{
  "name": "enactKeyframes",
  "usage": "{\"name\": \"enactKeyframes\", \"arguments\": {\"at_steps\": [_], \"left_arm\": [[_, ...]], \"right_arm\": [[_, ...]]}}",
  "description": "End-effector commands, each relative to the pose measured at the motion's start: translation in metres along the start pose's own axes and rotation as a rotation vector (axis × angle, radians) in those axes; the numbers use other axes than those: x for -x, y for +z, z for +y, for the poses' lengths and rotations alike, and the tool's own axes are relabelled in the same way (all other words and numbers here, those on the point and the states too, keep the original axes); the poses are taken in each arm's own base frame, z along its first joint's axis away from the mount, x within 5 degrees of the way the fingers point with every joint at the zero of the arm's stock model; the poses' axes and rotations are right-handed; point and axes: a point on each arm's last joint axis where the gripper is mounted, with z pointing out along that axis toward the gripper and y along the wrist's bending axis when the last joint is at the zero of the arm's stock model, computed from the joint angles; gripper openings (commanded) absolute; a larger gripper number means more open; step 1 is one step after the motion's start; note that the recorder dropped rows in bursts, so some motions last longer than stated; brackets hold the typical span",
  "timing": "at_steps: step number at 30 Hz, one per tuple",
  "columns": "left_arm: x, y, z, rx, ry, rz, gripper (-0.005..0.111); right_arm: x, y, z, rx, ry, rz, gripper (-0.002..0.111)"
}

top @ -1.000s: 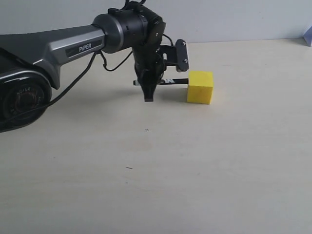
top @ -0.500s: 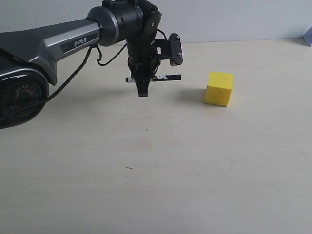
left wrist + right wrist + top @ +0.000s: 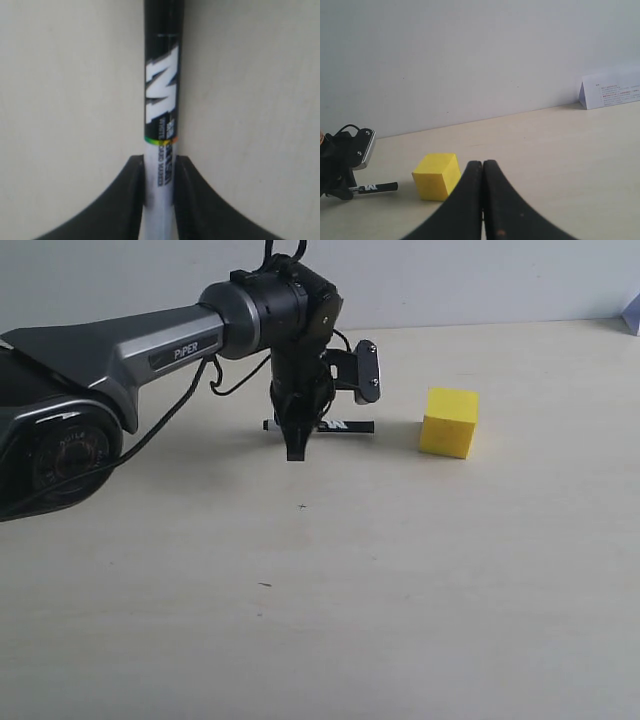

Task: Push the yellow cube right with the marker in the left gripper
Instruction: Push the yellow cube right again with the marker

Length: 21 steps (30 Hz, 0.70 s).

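The yellow cube (image 3: 448, 422) rests on the pale table, right of the left arm. My left gripper (image 3: 297, 443) points down and is shut on the marker (image 3: 335, 426), which lies level with its black end aimed at the cube. A clear gap separates the marker's tip from the cube's left face. In the left wrist view the dark fingers (image 3: 125, 200) clamp the white barrel of the marker (image 3: 161, 100). My right gripper (image 3: 482, 166) is shut and empty, with the cube (image 3: 436, 176) and the marker (image 3: 377, 187) seen beyond it.
A folded white paper card (image 3: 615, 89) stands by the wall at the far right. The left arm's grey link (image 3: 130, 340) and black cable stretch in from the left. Bare tabletop (image 3: 400, 590) spreads in front of and to the right of the cube.
The cube slid right from its spot against the marker's tip, then stayed put. The left gripper drew back left and up, and has now come down and slightly right again.
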Motion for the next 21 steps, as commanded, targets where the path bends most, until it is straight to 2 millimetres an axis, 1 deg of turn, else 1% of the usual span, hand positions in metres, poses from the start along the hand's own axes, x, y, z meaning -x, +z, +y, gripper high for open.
{"name": "enactKeyframes", "arguments": {"at_steps": [1,7,12,21], "left_arm": [[0.013,-0.007,-0.003,0.028,0.025,-0.034,0.0],[0.029,-0.01,-0.012,0.047,0.068,-0.053,0.0],[0.029,-0.01,-0.012,0.047,0.04,-0.053,0.0],[0.035,-0.012,-0.018,0.031,-0.015,-0.044,0.0]], "right_arm": [[0.0,0.0,0.0,-0.001,-0.004,-0.012,0.0],[0.0,0.0,0.0,-0.001,-0.004,-0.012,0.0],[0.0,0.0,0.0,-0.001,-0.004,-0.012,0.0],[0.0,0.0,0.0,-0.001,-0.004,-0.012,0.0]]}}
